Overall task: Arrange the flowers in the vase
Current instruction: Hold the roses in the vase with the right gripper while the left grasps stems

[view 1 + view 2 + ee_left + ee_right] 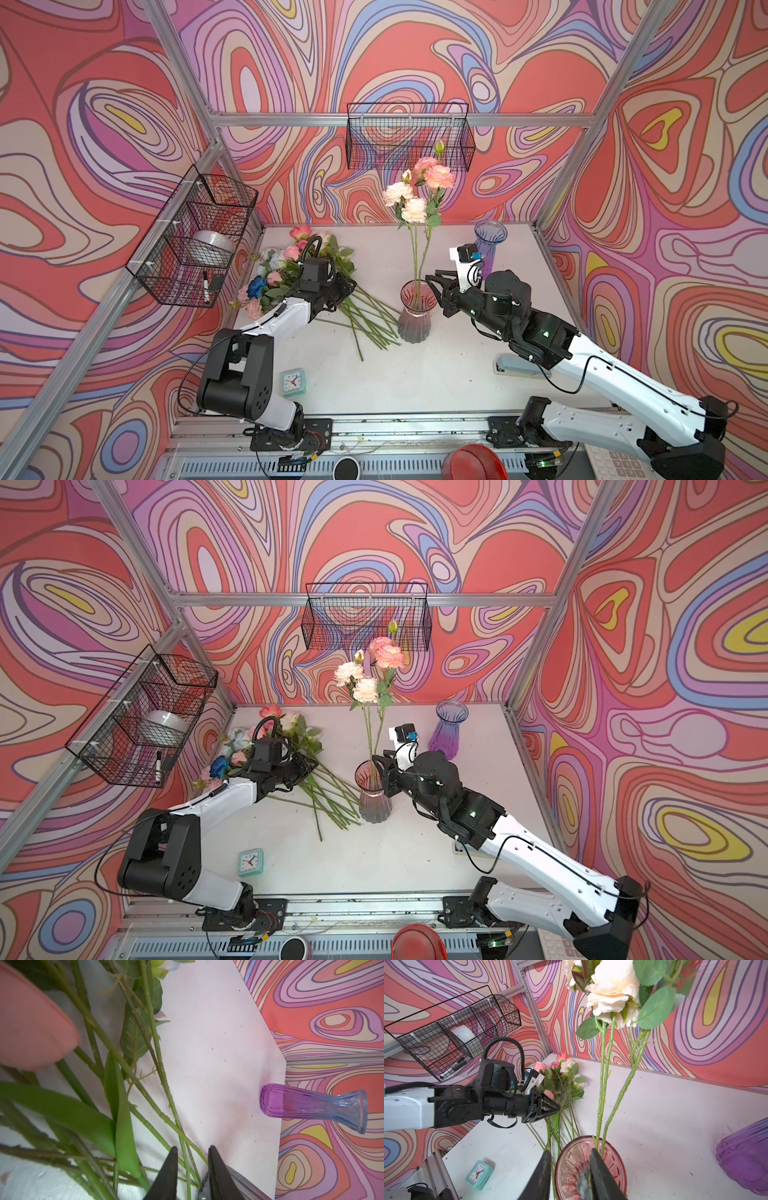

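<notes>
A pile of loose flowers (291, 266) (249, 746) lies at the table's back left, pink, white and pale blooms plus a deep blue one (257, 286), with the stems fanning toward the middle. The pink glass vase (415, 316) (374, 800) stands mid-table and holds two tall stems with peach and cream blooms (415, 208) (612, 991). My left gripper (347, 289) (193, 1148) is low over the upper stems, jaws narrowly apart with a few stems (186, 1168) between them. My right gripper (433, 284) (570, 1149) hovers beside and above the vase rim (571, 1167), neither finger inside it, with a gap showing.
A purple-blue vase (490, 249) (311, 1105) stands at the back right. A mint alarm clock (294, 381) sits front left, and a stapler (519, 368) lies under the right arm. Wire baskets hang on the left wall (195, 237) and the back wall (409, 137).
</notes>
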`<state>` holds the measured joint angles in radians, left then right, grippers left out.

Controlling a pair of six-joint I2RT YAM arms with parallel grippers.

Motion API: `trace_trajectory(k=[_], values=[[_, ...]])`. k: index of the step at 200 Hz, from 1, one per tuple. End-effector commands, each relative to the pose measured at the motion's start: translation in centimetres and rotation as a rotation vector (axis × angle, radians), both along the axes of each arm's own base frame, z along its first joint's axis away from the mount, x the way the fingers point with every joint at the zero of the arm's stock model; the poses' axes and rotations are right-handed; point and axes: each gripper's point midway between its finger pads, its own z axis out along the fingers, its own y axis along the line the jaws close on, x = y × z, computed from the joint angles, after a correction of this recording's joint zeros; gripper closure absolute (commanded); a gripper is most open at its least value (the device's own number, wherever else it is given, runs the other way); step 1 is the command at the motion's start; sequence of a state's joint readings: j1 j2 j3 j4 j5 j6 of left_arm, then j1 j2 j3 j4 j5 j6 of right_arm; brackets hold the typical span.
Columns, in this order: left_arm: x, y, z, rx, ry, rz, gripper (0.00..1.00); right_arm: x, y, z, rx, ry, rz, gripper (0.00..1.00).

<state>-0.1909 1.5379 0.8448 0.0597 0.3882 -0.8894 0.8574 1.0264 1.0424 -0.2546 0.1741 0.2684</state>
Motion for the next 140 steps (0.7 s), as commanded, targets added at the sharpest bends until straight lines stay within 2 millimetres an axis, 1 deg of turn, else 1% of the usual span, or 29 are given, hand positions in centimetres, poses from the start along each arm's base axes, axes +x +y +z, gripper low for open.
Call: trace_trajectory(k=[1,21,41,65,82,131,140], values=[[2.0,-0.5,0.2,-0.037,-0.029,0.037,0.73,0.0,-0.5,-0.1,-0.003,-0.005,-0.02,0.68],[2.3,-0.7,-1.0,-0.048,-0.007,0.042,0.72,0.0,-0.7,0.0,-0.005,-0.008,-0.027,0.68],[2.4,-0.6,-1.8,-0.043,0.007,0.047,0.7,0.0,-0.9,0.0,-0.009,-0.012,-0.033,0.68],[2.4,-0.4,-2.5,-0.031,0.015,0.056,0.64,0.0,-1.0,0.0,-0.012,-0.015,-0.037,0.68],[2.4,-0.4,-2.9,-0.026,0.024,0.058,0.61,0.0,-1.1,0.0,-0.012,-0.016,-0.041,0.68],[2.5,0.0,-4.6,0.004,0.057,0.066,0.61,0.0,-1.1,0.1,-0.012,-0.018,-0.044,0.68],[2.5,0.1,-4.9,0.013,0.065,0.07,0.63,0.0,-1.1,0.0,-0.013,-0.018,-0.046,0.68]])
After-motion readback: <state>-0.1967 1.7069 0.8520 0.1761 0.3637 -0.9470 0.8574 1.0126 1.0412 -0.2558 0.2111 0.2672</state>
